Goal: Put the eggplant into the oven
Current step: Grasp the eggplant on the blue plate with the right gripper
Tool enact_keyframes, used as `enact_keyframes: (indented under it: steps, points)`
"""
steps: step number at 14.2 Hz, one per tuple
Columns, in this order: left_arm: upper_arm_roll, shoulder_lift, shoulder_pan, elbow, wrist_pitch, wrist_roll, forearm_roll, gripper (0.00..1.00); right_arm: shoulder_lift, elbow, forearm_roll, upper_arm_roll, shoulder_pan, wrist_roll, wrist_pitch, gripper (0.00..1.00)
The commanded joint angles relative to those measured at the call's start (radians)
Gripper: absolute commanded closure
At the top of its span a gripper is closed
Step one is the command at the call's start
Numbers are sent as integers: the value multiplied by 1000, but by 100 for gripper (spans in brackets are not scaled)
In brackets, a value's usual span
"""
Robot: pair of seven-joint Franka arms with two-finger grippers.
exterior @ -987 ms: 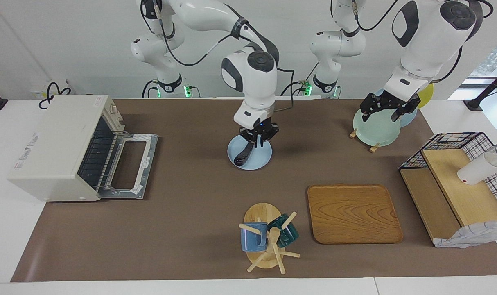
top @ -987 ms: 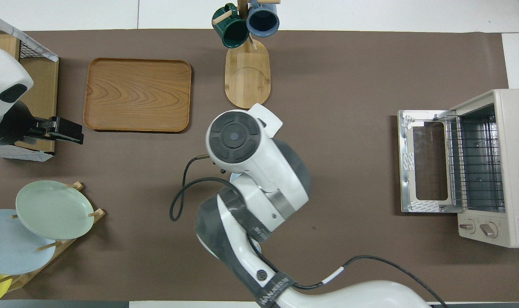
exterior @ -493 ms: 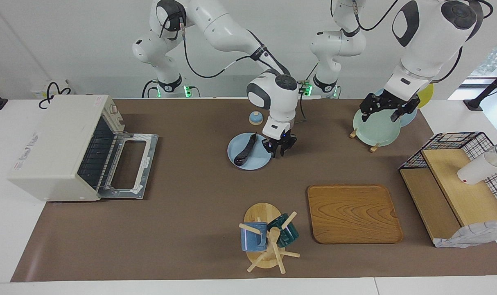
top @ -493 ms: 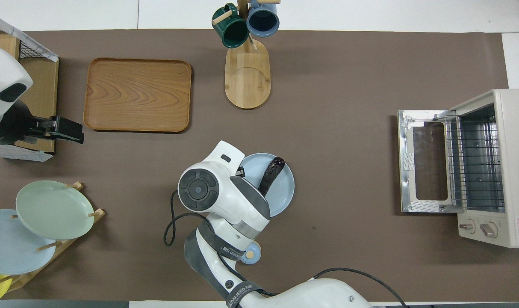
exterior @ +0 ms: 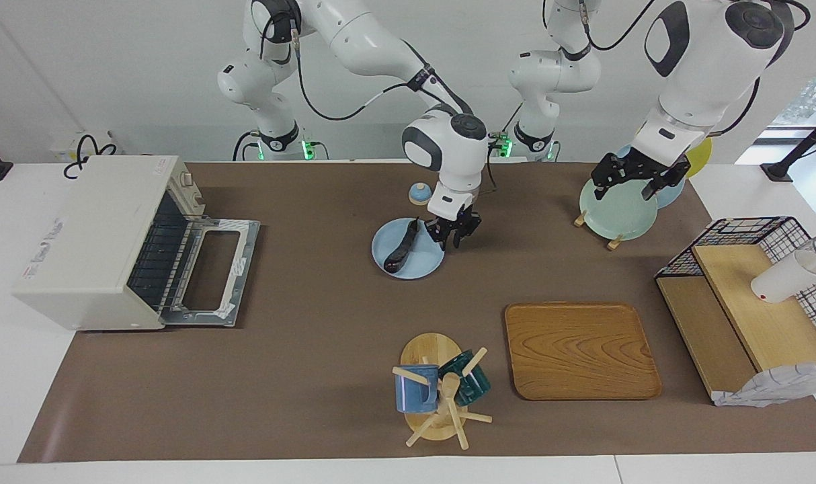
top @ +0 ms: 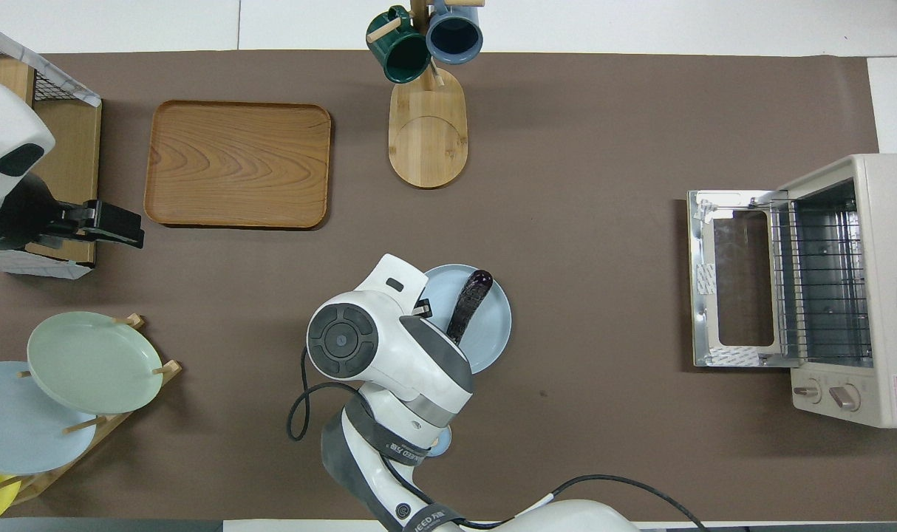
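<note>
The dark purple eggplant point(exterior: 402, 250) lies on a light blue plate point(exterior: 421, 267) in the middle of the table; it also shows in the overhead view point(top: 469, 307). My right gripper point(exterior: 454, 236) is open and empty, low at the plate's edge, beside the eggplant on the side toward the left arm's end. In the overhead view its own wrist hides it. The off-white oven point(exterior: 92, 242) stands at the right arm's end with its door point(exterior: 210, 272) folded down open and the wire rack point(top: 818, 281) showing. My left gripper point(exterior: 640, 183) waits open near the plate rack.
A plate rack point(exterior: 616, 208) with green, blue and yellow plates stands near the left arm's base. A wooden tray point(exterior: 579, 349), a mug tree point(exterior: 438, 390) with two mugs, and a wire-and-wood shelf point(exterior: 744, 296) lie farther out. A small blue knobbed lid point(exterior: 419, 193) sits nearer the robots than the plate.
My right gripper was over the eggplant a second ago; it has moved off it to the plate's edge toward the left arm's end. The eggplant stays on the plate. The left arm has not moved.
</note>
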Motion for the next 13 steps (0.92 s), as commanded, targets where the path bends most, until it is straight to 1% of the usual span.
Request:
enact_keyframes:
  steps: [1,3,4,5,6,7,8,11,12,13]
  points:
    - [5,-13,-5,-16,1,-4,1,0,-31,-61,-20,-3,3,50,12,65]
    - [2,-14,-1,-16,1,-3,1,0,-44,-109,-18,-3,5,71,67,68]
    - [2,-17,1,-16,1,5,1,0,-44,-114,-18,-1,5,71,70,71]
    - [4,-20,4,-16,4,5,1,0,-45,-114,-18,-1,5,71,69,80]
    - [4,-22,4,-17,2,2,1,0,-45,-114,-18,-3,12,71,60,96]
    - [5,-25,4,-17,2,0,1,0,-47,-111,-18,-3,18,69,41,100]
    - [4,-28,4,-19,2,2,1,0,-47,-96,-26,-4,18,68,-1,100]
    - [7,-28,4,-19,8,0,1,0,-47,22,-151,-12,-5,61,-257,100]
    - [7,-28,4,-19,7,0,1,0,-68,20,-176,-16,-30,54,-305,100]
    - [7,-28,4,-19,8,0,1,0,-118,-11,-188,-16,-79,35,-322,100]
